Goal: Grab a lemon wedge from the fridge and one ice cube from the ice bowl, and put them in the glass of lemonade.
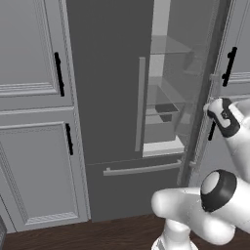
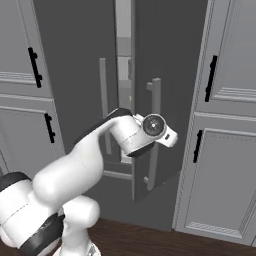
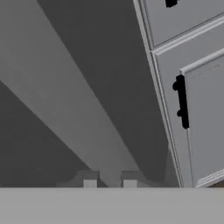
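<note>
– The pincer (image 3: 110,183) at the fridge (image 1: 107,73): are its tips apart or together?

– Together on the right door's bar handle (image 2: 156,135). In the hand view the pale bar runs down between the two pale grey fingertips (image 3: 89,183), and each tip sits against one side of it.

– How does the fridge look?

– It is tall and dark grey, standing between lighter panelled cabinets (image 1: 29,49). The left door is closed and the right door (image 2: 165,60) is swung out. The left base view looks in past that door's edge at clear glass shelves (image 1: 168,49), with at least two stacked one above the other. A dark tray-like shape (image 1: 166,108) rests on the lower one, and a pale bin (image 1: 163,145) sits beneath.

– And the lemon wedge?

– It cannot be made out on those shelves.

– What's the count?

– There are two doors and three long light grey handles. Two are upright, one on each door, with the left door's handle (image 2: 102,105) just beside the gap. One is level, on the lower drawer (image 1: 141,169). The right base view shows four black cabinet handles (image 2: 33,67), two on each side of the fridge.

– What stands in the way?

– The right door itself. From the right base view it covers most of the interior and leaves a narrow bright slit (image 2: 124,50). The white arm (image 2: 100,145) crosses in front of the left door. A dark wood floor (image 1: 97,234) runs below.
</note>
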Motion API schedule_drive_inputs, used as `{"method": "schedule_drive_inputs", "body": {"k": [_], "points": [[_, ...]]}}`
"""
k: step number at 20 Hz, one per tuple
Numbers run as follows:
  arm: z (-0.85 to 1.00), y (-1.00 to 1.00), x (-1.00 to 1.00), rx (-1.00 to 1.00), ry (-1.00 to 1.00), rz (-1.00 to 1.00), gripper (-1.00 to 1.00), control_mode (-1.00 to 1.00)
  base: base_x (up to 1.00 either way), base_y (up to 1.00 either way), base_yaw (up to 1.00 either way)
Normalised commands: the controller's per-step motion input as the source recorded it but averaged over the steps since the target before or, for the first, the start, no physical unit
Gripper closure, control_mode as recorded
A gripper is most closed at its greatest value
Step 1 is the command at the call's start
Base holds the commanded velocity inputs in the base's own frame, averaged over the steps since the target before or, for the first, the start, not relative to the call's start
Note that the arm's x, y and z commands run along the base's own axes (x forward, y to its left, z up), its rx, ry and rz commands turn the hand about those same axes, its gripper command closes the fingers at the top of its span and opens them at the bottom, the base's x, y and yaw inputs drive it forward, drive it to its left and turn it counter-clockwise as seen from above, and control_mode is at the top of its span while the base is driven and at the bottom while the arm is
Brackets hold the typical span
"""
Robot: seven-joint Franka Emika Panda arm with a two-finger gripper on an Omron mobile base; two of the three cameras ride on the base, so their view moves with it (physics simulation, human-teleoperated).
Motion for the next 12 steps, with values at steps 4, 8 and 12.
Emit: {"method": "schedule_drive_inputs", "body": {"k": [4,8,12], "points": [[0.92,0.05,-0.84,-0.02,0.0,0.0,-1.0,-1.0,0.0,0.0,0.0],[0.91,0.89,-0.68,-0.22,0.0,-0.01,-1.0,-1.0,0.0,0.0,0.0],[0.29,1.0,0.26,-0.45,0.19,-0.11,-1.0,-1.0,0.0,0.0,0.0]]}}
